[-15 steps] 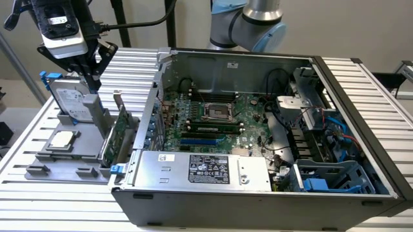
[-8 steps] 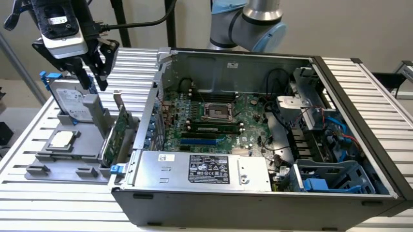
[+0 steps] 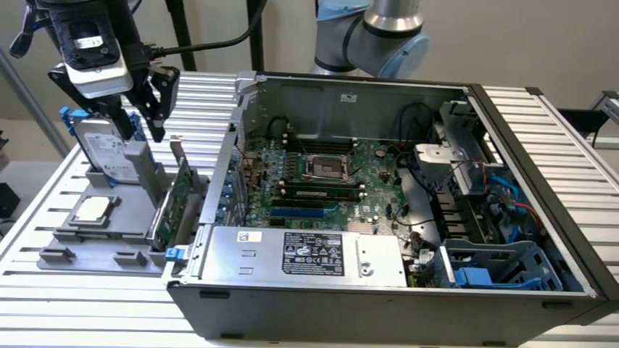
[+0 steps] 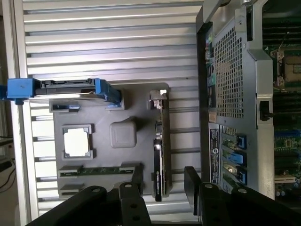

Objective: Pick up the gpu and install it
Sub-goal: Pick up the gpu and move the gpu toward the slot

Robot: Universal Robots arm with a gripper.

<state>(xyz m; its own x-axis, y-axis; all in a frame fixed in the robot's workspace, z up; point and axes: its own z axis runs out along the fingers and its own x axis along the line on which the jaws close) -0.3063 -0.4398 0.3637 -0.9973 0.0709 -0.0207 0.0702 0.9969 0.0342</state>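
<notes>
While the open computer case (image 3: 387, 181) sits at the exterior view's right, the arm hangs over the grey holder (image 3: 97, 243) beside it. Its gripper (image 3: 140, 119) points down, spread wide and holding nothing. The gpu (image 3: 174, 206) stands on edge in the holder, untouched. Looking straight down, the wrist view lines its thin edge (image 4: 160, 155) up between the fingers (image 4: 137, 181), beside the CPU (image 4: 77, 141).

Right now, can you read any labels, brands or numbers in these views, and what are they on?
None legible.
Black label on the power supply: too small.
Hard drive label: blurred.
Sticker on the case's back wall: too small.
</notes>
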